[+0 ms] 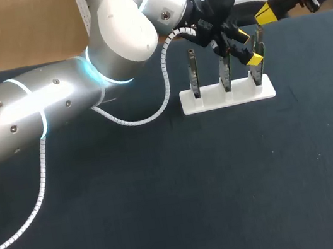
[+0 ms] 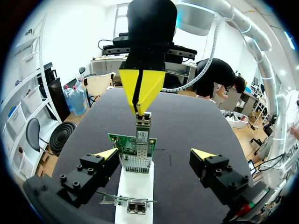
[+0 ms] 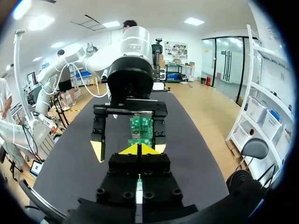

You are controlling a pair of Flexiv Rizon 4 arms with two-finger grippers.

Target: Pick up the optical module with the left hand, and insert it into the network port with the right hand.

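The white holder [image 1: 227,99] carries three upright green network cards. My left gripper [image 2: 154,155] stands open, one finger on each side of the rightmost card [image 2: 133,147], touching neither face. The silver optical module [image 2: 143,127] stands upright in that card's port cage. My right gripper [image 2: 139,111] comes down from above, shut, its yellow tips meeting at the module's outer end. In the head view the left gripper [image 1: 249,46] is at the rightmost card [image 1: 259,74] and the right gripper [image 1: 265,15] just behind it. From the right wrist, its own shut gripper [image 3: 139,149] hides the module; the card [image 3: 141,127] shows ahead.
Two more cards [image 1: 193,75] stand in the holder's other slots; one of them [image 2: 133,204] is right under my left wrist. A white spiral cable [image 1: 152,115] hangs from my left arm onto the dark table [image 1: 228,184] left of the holder.
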